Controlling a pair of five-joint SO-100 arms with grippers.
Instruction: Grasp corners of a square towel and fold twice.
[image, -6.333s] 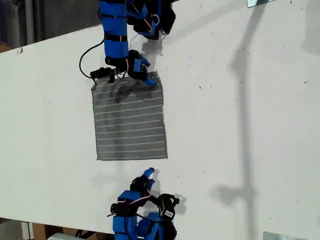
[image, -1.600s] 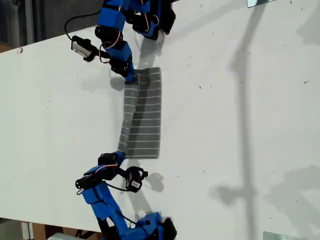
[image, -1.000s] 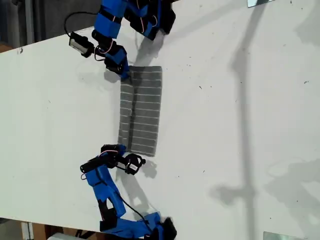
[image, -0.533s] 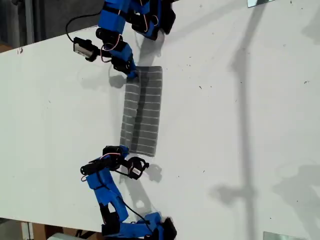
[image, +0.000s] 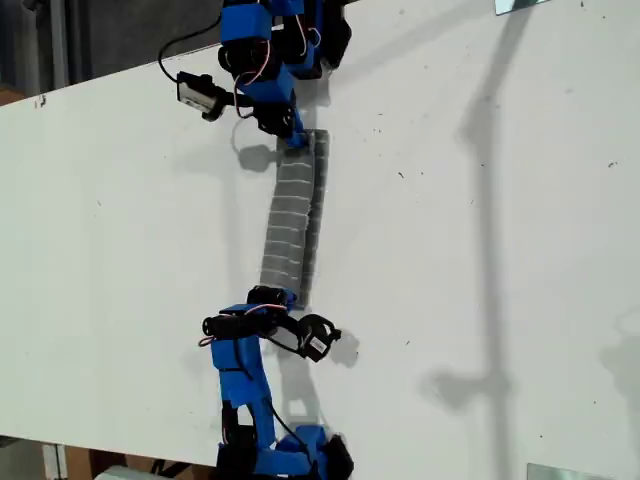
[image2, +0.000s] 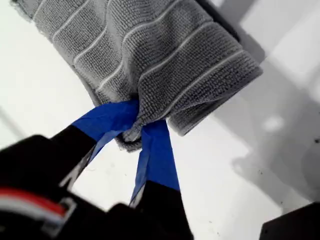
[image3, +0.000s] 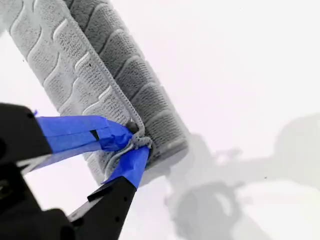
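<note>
Table (image: 480, 250): white, carrying everything; faint dark specks are seen on it, and no writing can be read there.
Towel (image: 293, 215): grey with pale stripes, lying as a long narrow doubled band across the middle of the table, stretched between the two arms in the exterior view.
First tool (image2: 137, 131): seen clamped on a bunched towel corner (image2: 131, 137), blue pads pressed together over the fabric.
Second tool (image3: 129, 146): likewise seen clamped on a hemmed corner (image3: 136, 142), with the doubled layers just beside it.
Which arm is which: cannot be told from the exterior view.
Risk, slip: the pinch is held at the very tip, so a pull along the band could likely free a corner.
Risk, skew: uneven travel of the arms would probably leave the layers offset.
Labels: none readable on towel or arms.
</note>
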